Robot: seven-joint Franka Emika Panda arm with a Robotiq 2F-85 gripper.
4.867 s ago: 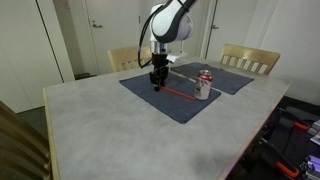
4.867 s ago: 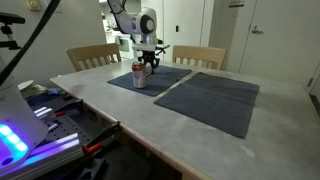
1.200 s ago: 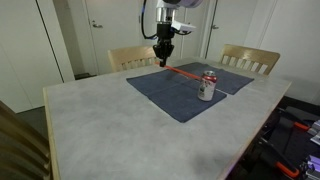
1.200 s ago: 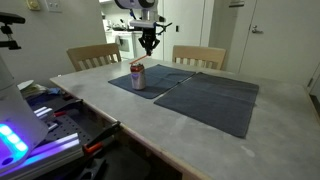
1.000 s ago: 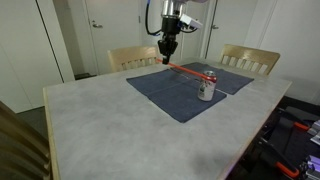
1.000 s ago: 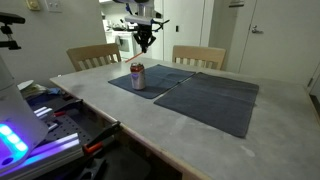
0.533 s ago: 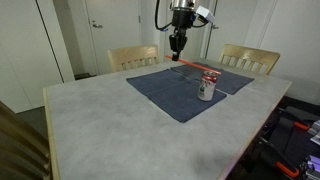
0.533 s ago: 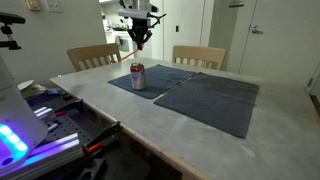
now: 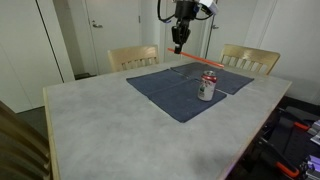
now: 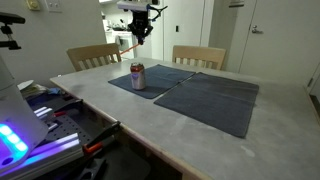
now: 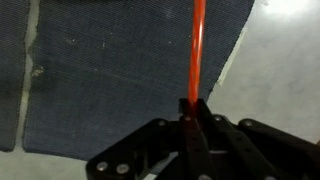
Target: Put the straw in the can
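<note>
- Claw (image 11: 192,112): in the wrist view both fingers are clenched on one end of the red straw (image 11: 197,50). The grasp sits close to that end.
- The straw runs straight away from the fingers. A dark blue placemat (image 11: 110,70) lies well below it, and the pale table (image 11: 285,60) shows at one side.
- In an exterior view the claw (image 9: 179,46) hangs high over the far part of the table. The straw (image 9: 200,62) slants down from it and appears clear of the surface.
- Can (image 9: 206,87): upright on the placemat (image 9: 165,95), below the straw's free end and apart from it. Nothing is in it. Its opening is too small to make out.
- Progress (judgement): the pick-up is done and the insertion is not. Roughly half remains:
  - bring the free end over the can top
  - stand the straw steeper
  - lower it into the opening
  - let go
- Risk (judgement): the straw is long and held at its end, so the tip may wander, and the target is small.
- Surface: grey mottled tabletop (image 9: 90,120) with a light edge. A second mat (image 10: 215,100) lies beside the one that carries the can (image 10: 137,76).
- Beside the table's near edge: a cluttered bench (image 10: 40,125) with a blue-lit device.
- Far side: two wooden chairs (image 9: 135,57).
- Beyond them: white doors (image 9: 100,30) and pale walls.
</note>
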